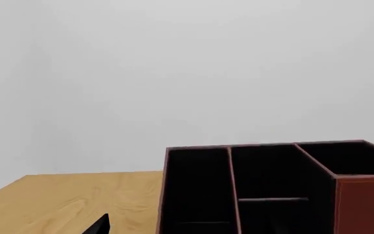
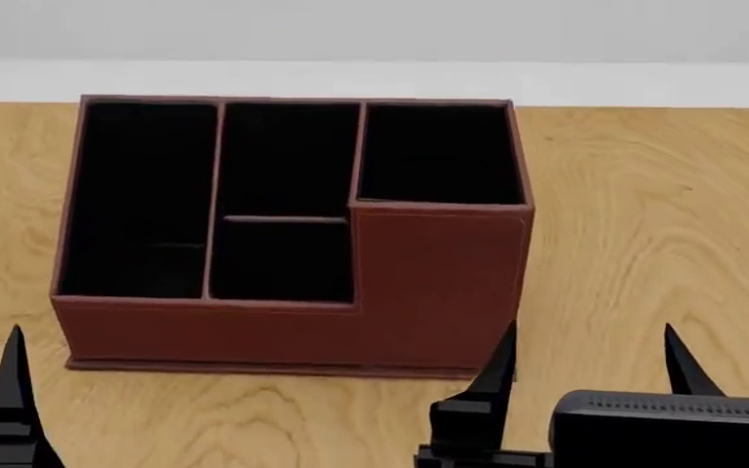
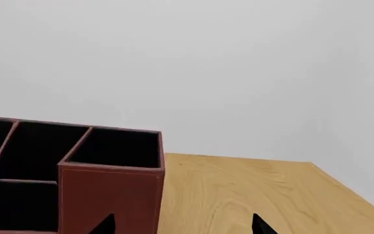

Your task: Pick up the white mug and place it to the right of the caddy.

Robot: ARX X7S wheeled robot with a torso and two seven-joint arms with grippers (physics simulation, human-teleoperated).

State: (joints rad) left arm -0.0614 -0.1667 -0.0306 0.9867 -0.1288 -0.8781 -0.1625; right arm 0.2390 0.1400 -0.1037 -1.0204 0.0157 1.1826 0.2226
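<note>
The white mug shows in none of the views. The caddy [image 2: 433, 273], a large reddish-brown box with black-lined compartments and a taller corner section, stands on the wooden table straight ahead in the head view. My right gripper [image 2: 592, 356] is open and empty, near the caddy's front right corner [image 3: 109, 195]. The right gripper [image 3: 183, 225] has one tip before the caddy's tall section and one over bare wood. Of my left gripper [image 1: 181, 226] one finger [image 2: 13, 390] shows near the caddy's [image 1: 271, 185] front left corner. That finger sits wide of centre, so the jaws stand open.
The wooden table [image 2: 648, 214] stretches right of the caddy to a far edge [image 3: 333, 180]. A plain white wall [image 2: 374, 39] rises behind it. The table's left corner [image 1: 31, 178] lies left of the caddy.
</note>
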